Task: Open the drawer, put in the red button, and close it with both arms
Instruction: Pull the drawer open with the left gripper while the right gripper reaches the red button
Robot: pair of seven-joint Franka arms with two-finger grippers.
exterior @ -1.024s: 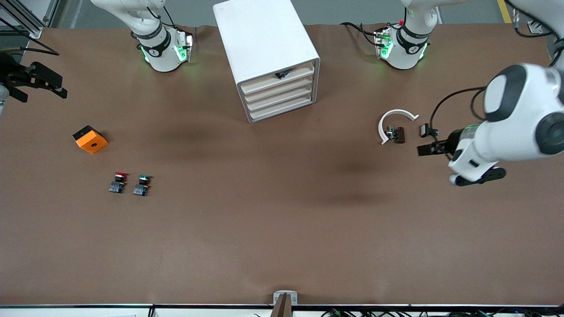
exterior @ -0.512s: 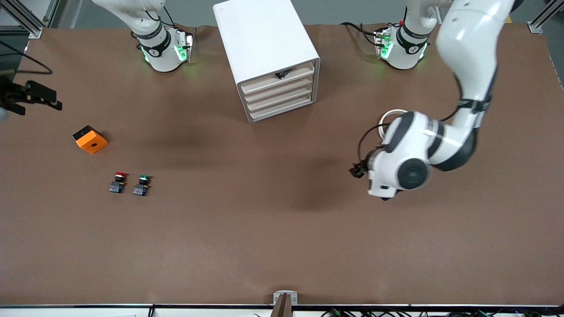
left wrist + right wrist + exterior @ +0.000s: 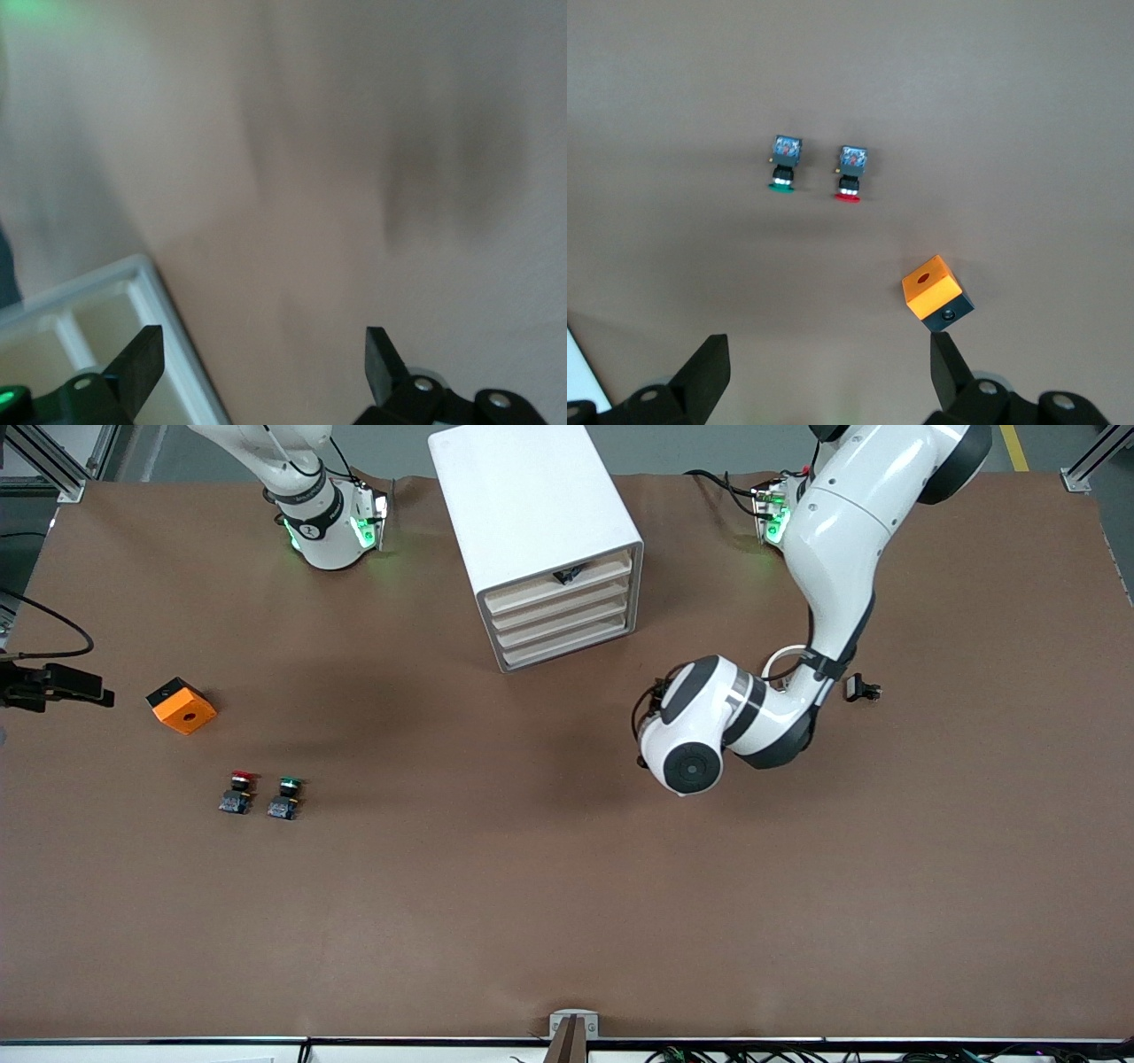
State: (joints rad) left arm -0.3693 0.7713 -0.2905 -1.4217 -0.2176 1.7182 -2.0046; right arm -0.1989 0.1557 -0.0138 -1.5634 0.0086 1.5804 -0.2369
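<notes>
red button [image 3: 239,790] on the table beside the green button [image 3: 285,797], well apart from both grippers, left gripper [image 3: 261,367] spread near the cabinet [image 3: 542,540], right gripper [image 3: 828,367] spread, empty, above the orange box [image 3: 936,293]

Robot lab — bench-mounted arms [image 3: 833,558]

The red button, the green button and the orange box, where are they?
red button [image 3: 237,790], front view, on its black body.
green button [image 3: 285,796], front view, on its black body.
orange box [image 3: 182,707], front view, on its top face.

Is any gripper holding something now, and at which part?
Nothing is held. The left gripper and the right gripper are both open and empty.
</notes>
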